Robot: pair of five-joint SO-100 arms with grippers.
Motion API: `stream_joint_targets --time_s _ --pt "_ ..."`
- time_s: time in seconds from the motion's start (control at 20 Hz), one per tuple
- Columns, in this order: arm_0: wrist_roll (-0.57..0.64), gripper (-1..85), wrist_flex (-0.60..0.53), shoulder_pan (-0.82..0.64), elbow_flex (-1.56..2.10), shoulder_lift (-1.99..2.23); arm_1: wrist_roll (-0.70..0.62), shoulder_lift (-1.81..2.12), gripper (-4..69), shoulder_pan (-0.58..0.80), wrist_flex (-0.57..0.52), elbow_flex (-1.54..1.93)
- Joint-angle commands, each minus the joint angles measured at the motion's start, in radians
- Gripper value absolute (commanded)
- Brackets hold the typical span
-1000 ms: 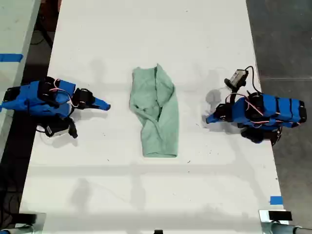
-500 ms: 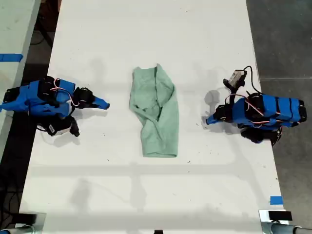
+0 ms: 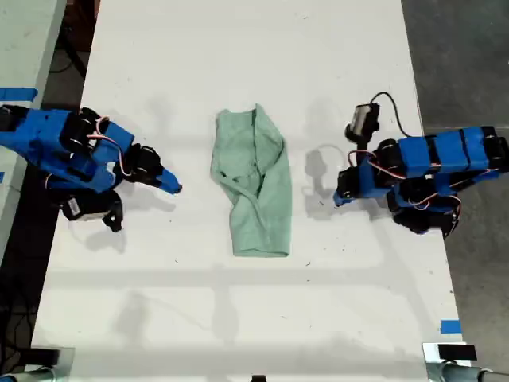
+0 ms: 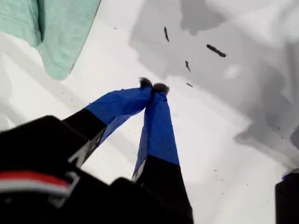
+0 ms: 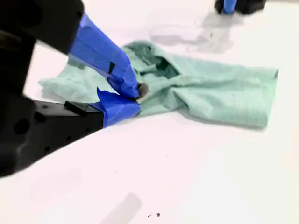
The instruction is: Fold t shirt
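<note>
Both arms shifted slightly; the t shirt (image 3: 253,183) is unmoved, mint-green, bunched and wrinkled. It lies between my first gripper (image 3: 338,196) and my second gripper (image 3: 175,188), touching neither. Both pairs of fingers are pressed together, empty.

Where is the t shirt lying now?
The t shirt lies bunched near the middle of the white table in the exterior view, between the two blue arms, touching neither.

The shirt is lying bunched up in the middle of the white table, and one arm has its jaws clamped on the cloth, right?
Not quite. The shirt does lie bunched mid-table, but the exterior view shows both arms apart from it, none gripping the cloth.
</note>
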Motion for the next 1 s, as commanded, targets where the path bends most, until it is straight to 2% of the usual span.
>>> stream_joint_targets --time_s 0.0,0.1,0.15,0.2,0.3,0.45,0.7,0.85,0.95 --pt "-0.020 11.9 0.167 0.118 -0.644 -0.623 0.034 -0.433 3.6 -0.097 0.067 -0.483" --pt "-0.012 20.2 0.347 0.163 -1.051 -0.971 0.032 -0.586 11.5 -0.138 0.072 -0.641" --pt "0.002 21.2 0.399 0.175 -1.227 -1.118 0.029 -0.634 17.1 -0.153 0.060 -0.686" --pt "0.017 21.5 0.405 0.181 -1.333 -1.212 0.029 -0.673 19.8 -0.164 0.052 -0.723" --pt "0.034 22.1 0.382 0.175 -1.387 -1.292 0.015 -0.738 23.9 -0.178 0.031 -0.778" --pt "0.084 22.0 0.282 0.169 -1.387 -1.313 -0.006 -0.830 24.2 -0.196 0.020 -0.859" --pt "0.101 21.8 0.206 0.100 -1.388 -1.410 -0.018 -0.870 23.8 -0.210 0.003 -0.887" --pt "0.067 21.1 0.176 0.054 -1.393 -1.494 -0.021 -0.871 23.7 -0.227 0.003 -0.900" --pt "0.026 3.9 0.166 0.052 -1.396 -1.526 -0.017 -0.871 23.7 -0.239 0.003 -0.904"
